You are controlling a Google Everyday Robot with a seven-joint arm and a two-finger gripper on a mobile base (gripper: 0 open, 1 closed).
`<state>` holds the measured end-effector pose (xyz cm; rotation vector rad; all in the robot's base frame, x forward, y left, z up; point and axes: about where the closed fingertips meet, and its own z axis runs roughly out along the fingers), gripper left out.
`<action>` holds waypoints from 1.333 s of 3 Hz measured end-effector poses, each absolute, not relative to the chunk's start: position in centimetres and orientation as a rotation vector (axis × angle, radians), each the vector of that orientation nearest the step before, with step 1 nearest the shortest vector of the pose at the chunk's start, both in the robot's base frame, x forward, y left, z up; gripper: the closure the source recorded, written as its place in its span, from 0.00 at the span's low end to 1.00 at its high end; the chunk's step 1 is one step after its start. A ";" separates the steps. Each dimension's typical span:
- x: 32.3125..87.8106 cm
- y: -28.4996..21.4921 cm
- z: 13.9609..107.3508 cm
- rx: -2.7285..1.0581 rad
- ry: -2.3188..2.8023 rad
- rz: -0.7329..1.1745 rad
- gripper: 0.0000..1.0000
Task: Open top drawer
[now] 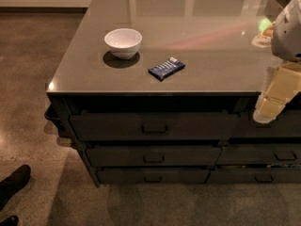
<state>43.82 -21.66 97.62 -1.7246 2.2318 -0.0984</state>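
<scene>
The top drawer [197, 127] is a wide dark front right under the countertop, with a small rectangular loop handle [154, 127] at its centre. It looks closed, in line with the two shallower drawers [153, 157] below it. My gripper [271, 108], cream-coloured under a white arm, hangs at the right edge of the view, by the counter's front edge. It is to the right of the top drawer's right end, far from the handle, and touches nothing that I can see.
On the grey countertop [211, 41] stand a white bowl [123, 41] and a dark blue snack packet [166, 68]. More drawers [282, 155] sit at the right. A person's dark shoes [14, 182] are on the floor at bottom left.
</scene>
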 end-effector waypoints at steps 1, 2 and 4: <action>44.0 -21.3 97.1 -1.721 2.224 -0.107 0.00; 44.0 -19.6 93.0 -1.700 2.198 -0.002 0.00; 45.7 -14.9 87.6 -1.630 2.083 0.127 0.00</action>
